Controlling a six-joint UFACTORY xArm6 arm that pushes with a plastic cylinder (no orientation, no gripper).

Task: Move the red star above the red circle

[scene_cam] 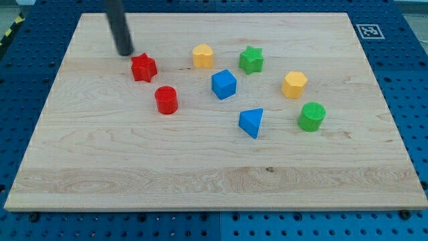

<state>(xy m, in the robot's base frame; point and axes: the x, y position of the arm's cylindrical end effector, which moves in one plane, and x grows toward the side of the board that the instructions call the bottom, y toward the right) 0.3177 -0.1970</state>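
Standing on the wooden board [80, 167] near the view's top left, my tip [125, 53] is seen just up and to the left of the red star [143, 67]; whether the two are touching cannot be told, as they are very close. No jaws or fingers are carried by the arm: only a straight dark rod is seen, coming down from the view's top edge, so nothing is clamped or held.

The red star is placed in the upper left part of the board. The red circle [166, 100], a short upright cylinder, is found just below and slightly to the right of the star, with a narrow strip of bare wood showing between them.

Further to the right, a yellow heart-shaped block [202, 56] is set near the view's top, and a green star [251, 59] is seen just beside it to the right. A blue cube [224, 84] is placed below and between those two. A blue triangular block [251, 122] is found lower still, near the board's middle. Toward the view's right, a yellow hexagonal block [294, 85] is seen, and a green cylinder [311, 116] is set just below it. A blue pegboard surface [401, 40] is seen around the board.
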